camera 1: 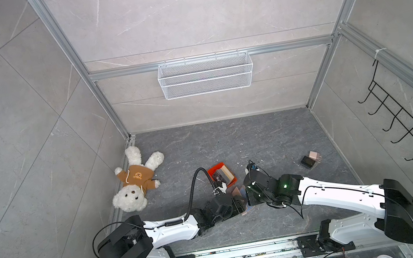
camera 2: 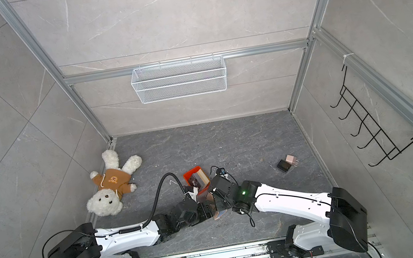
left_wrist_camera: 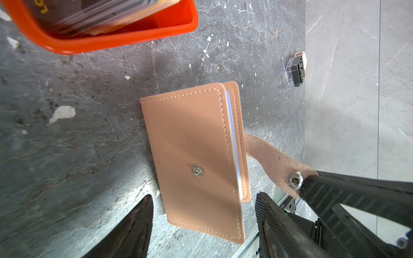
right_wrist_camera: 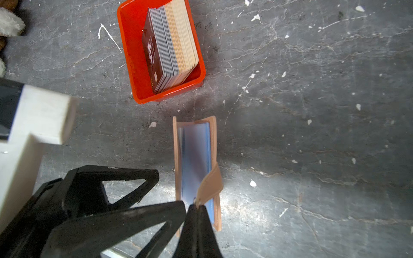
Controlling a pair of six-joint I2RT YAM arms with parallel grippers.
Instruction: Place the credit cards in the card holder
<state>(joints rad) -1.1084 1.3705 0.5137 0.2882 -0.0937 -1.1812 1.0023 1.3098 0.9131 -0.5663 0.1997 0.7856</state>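
Holder (left_wrist_camera: pixel 194 160) sits on the table (left_wrist_camera: pixel 78 145) near the tray (right_wrist_camera: pixel 134 73), between my two wrists, which hide nearly all of it in both top views. My left wrist view shows its tan cover and snap stud, with my left claw (left_wrist_camera: pixel 204 196) spread wide astride its near end, holding nothing. My right wrist view shows the blue sleeves inside and my right claw (right_wrist_camera: pixel 196 207) pinched tight on the strap (right_wrist_camera: pixel 211 185). The cards (right_wrist_camera: pixel 169 44) stand on edge in the tray.

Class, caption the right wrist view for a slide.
Right gripper pinches card holder's snap tab; credit cards stand in orange tray.
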